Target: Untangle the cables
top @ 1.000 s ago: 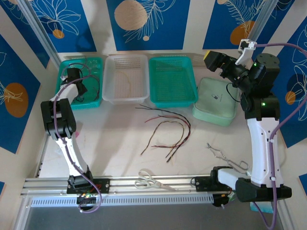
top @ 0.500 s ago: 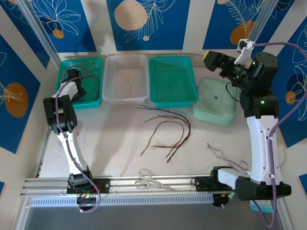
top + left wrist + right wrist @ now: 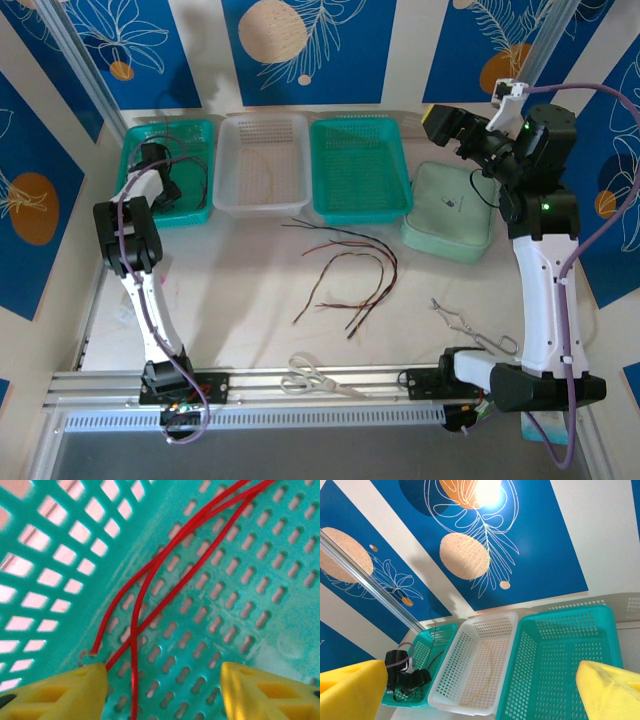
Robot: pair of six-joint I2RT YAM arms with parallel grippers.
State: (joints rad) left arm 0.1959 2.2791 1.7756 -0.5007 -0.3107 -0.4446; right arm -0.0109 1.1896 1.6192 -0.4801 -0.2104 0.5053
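Upper left, your left gripper (image 3: 163,672) gapes over red cables (image 3: 134,636) in the basket (image 3: 280,580); right gripper (image 3: 482,672) gapes too. Next, pinch one mid-table strand (image 3: 352,256).

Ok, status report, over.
Left tool open over red cables in basket. Right tool open, raised. More cables overlapping on table. Scissors, tongs lie apart.

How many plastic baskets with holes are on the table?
3, in a row at the far edge: a teal perforated plastic basket left, a white perforated basket in the middle, a second teal basket right.
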